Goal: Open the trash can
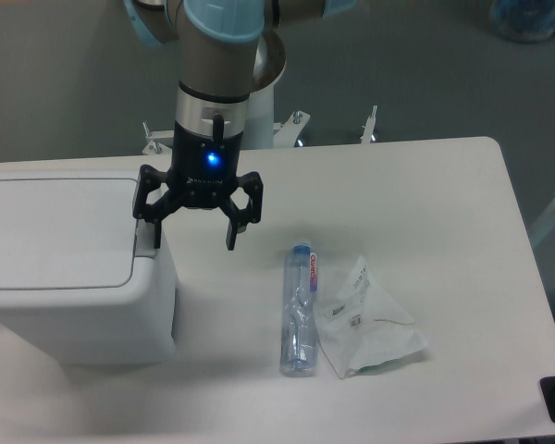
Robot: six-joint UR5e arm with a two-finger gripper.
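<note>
From the fixed camera, the trash can [69,264] is sitting at the left end of the white table [425,194], its flat lid [55,231] lying closed. The gripper [194,239] is hanging over the can's right edge with its fingers spread wide apart, gripping nothing. One finger [154,229] is reaching down at the small grey tab [144,248] beside the lid; the other is hovering over bare tabletop. To the right, a clear bottle [299,308] is lying on its side, with a clear plastic bag [365,320] just beside it.
</note>
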